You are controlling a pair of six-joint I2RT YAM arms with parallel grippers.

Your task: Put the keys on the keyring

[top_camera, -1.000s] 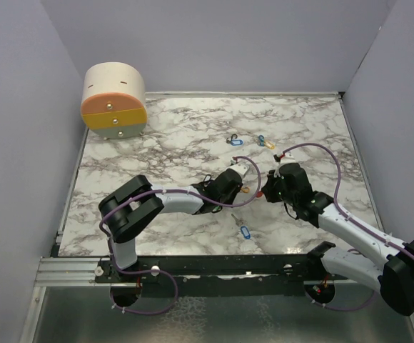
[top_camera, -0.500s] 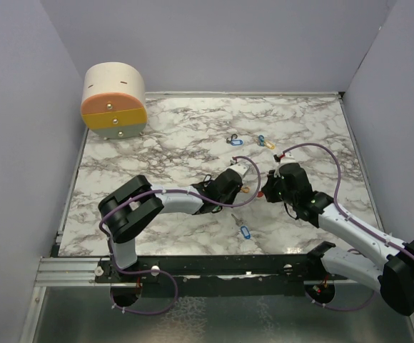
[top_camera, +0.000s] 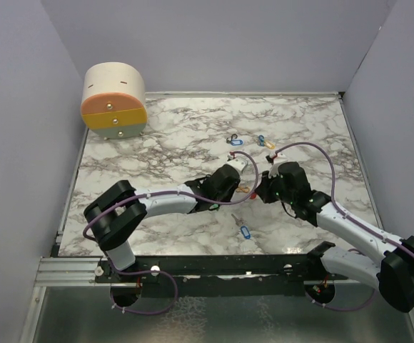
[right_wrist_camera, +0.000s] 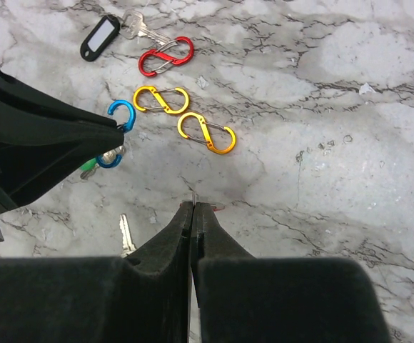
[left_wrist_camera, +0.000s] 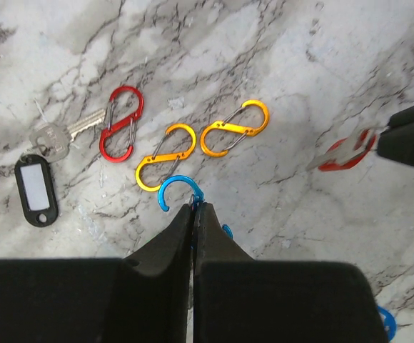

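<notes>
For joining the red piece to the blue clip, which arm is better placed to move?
Probably the right. The right gripper pinches the red piece with its end free, apart from the blue clip, whose hook shows beyond the shut left gripper.

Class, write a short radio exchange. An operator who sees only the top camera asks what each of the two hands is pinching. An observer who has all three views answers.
Operator: From above I cannot make out the fingertips. What is in the left hand?
Observer: The left hand is shut on a blue clip, gripping it at the middle so one curl sticks out past the tips.
Operator: And the right hand?
Observer: The right hand is shut on a red loop with a silver blade lying across it. I cannot tell whether the blade is threaded on the loop.
</notes>
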